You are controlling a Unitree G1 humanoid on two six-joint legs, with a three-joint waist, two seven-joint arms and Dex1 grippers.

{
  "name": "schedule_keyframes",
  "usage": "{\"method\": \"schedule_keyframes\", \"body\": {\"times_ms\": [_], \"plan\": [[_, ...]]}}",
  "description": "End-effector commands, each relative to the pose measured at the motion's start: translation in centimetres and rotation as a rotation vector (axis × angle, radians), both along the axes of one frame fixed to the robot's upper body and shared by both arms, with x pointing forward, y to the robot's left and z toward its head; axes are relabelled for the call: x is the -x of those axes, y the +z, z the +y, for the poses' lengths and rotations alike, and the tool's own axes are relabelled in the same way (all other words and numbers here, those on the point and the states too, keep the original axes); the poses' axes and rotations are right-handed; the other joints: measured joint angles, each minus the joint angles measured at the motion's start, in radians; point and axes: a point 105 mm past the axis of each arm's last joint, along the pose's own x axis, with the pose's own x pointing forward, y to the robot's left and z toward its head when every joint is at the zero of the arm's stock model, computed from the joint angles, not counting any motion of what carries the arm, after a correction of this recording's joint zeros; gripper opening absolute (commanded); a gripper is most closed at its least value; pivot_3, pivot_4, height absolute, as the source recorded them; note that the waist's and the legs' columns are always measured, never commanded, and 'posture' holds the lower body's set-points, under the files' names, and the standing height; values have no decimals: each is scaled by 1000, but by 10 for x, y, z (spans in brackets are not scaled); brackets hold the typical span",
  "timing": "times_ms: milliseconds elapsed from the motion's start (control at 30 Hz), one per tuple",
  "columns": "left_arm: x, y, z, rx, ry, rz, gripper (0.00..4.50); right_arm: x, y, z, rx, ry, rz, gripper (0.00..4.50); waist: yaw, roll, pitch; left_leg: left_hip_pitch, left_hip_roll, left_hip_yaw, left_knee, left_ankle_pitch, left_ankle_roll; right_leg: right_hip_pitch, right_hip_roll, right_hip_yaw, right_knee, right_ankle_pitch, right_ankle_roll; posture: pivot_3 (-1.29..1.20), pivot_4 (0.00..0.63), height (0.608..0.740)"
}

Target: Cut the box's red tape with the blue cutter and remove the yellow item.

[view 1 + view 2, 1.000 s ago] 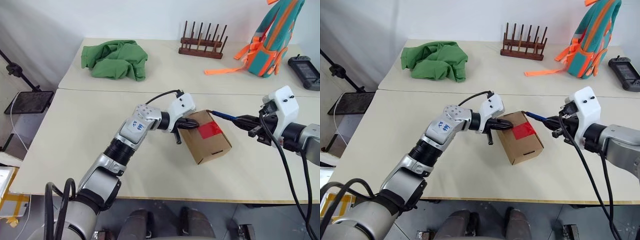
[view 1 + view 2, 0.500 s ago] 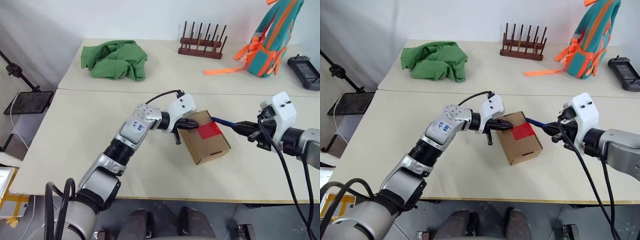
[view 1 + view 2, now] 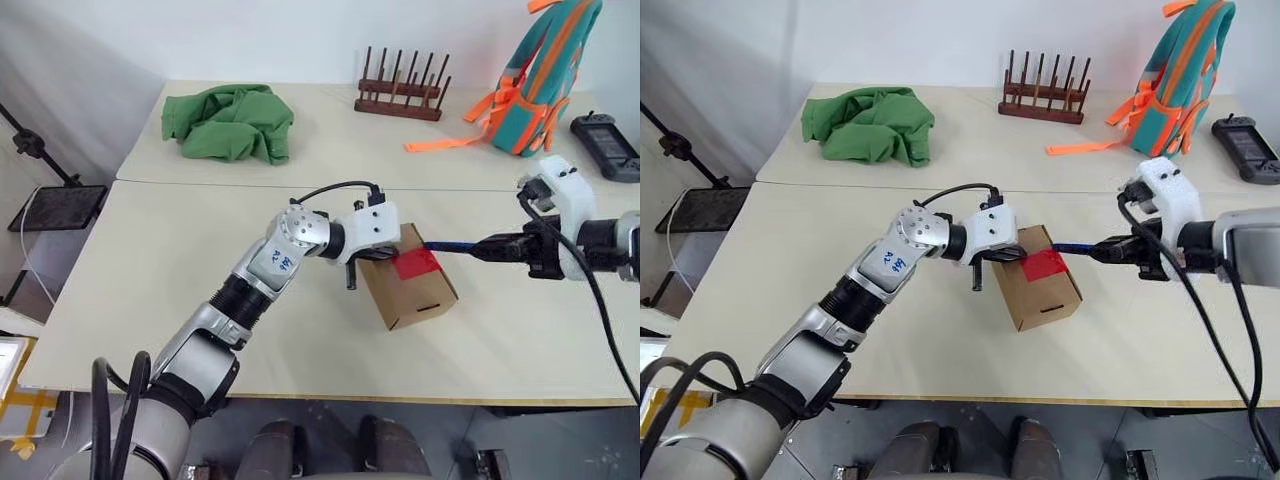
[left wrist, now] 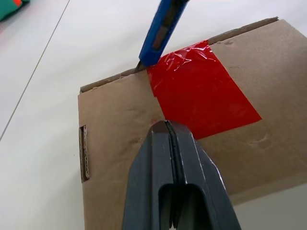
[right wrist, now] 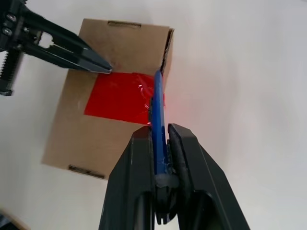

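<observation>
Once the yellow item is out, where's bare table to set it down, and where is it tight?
Bare: the near table left of the left arm, and the strip in front of the box toward the near edge. On the far table, bare between green cloth and rack. Tight: around the box, with left gripper and cutter on it.

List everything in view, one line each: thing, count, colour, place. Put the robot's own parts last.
box: one, brown, middle of the near table.
red tape: one, red, on the box top.
blue cutter: one, blue, tip at the tape's edge.
cloth: one, green, far table, left.
rack: one, dark wooden pegs, far table.
backpack: one, teal and orange, far right.
handheld device: one, black, beside the backpack.
tables: two, cream.
left gripper: one, black jaws shut, pressing the box top.
right gripper: one, black jaws shut on the cutter.
</observation>
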Motion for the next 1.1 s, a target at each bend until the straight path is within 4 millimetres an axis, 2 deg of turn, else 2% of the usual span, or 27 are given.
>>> {"method": "schedule_keyframes", "body": {"times_ms": [33,233,533,733,1100], "plan": [[5,-57,8,-155,27,131,0,9,7,7,-12,60,74,154,2,0,0,0,0,0,0,0,0,0,0,0,0,0,0,0,150,740],[12,-66,3,-156,14,162,0,21,15,9,-77,72,198,154,11,-1,-1,-1,0,-1,0,-2,1,1,-1,-1,-2,0,0,0,150,740],[16,-72,0,-158,5,178,0,30,19,5,-44,75,283,154,17,-1,-3,-2,0,-1,0,-6,2,1,0,-2,-8,0,0,0,150,740],[17,-75,1,-170,8,176,0,34,3,-1,-37,54,365,154,21,-5,-10,-2,1,-1,-1,-8,2,1,1,-2,-10,0,0,0,150,740],[17,-79,3,-196,6,180,0,57,3,-3,-25,96,427,154,21,-4,-12,-2,2,0,-1,-10,1,1,1,-2,-11,-1,-1,0,150,740]]}}
